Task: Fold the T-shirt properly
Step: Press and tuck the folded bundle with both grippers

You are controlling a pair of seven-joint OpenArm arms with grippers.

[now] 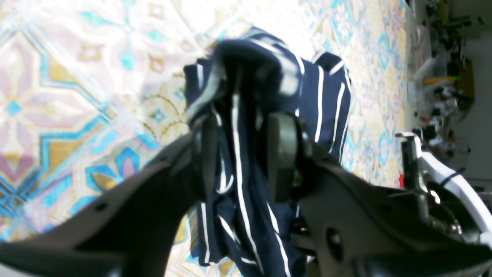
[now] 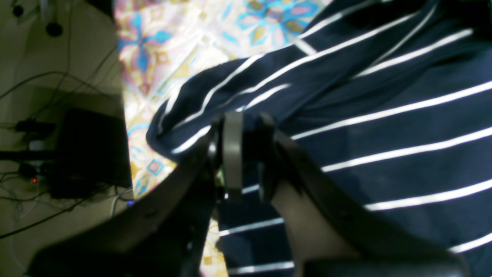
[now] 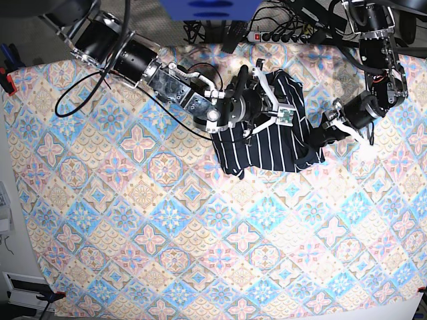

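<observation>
The T-shirt (image 3: 267, 137) lies bunched toward the far side of the table, right of the middle, on the patterned cloth (image 3: 167, 220) that covers the whole top. It is dark navy with thin white stripes, partly gathered into a rough block with a corner sagging toward the near left. The right gripper (image 3: 257, 107) comes in from the far left on a long arm and sits over the far left part of the shirt; from its wrist camera, the right gripper (image 2: 246, 150) has its jaws drawn close together with a fold of striped fabric (image 2: 384, 134) pinched between them, the cloth draping away to the right and a loose edge curling out to the left over the tiles. The left gripper (image 3: 327, 130) reaches down from the far right corner and meets the shirt's right edge. Seen from its own wrist, the left gripper (image 1: 240, 154) is part open at a thick, rumpled wad of the shirt (image 1: 246, 115), its two pads standing apart on either side and stripes running lengthwise through the gap. Beyond the right edge of the table in that view there is blurred clutter (image 1: 442, 77). In the right wrist view, cables and a dark box (image 2: 88, 150) sit off the table's left edge.
</observation>
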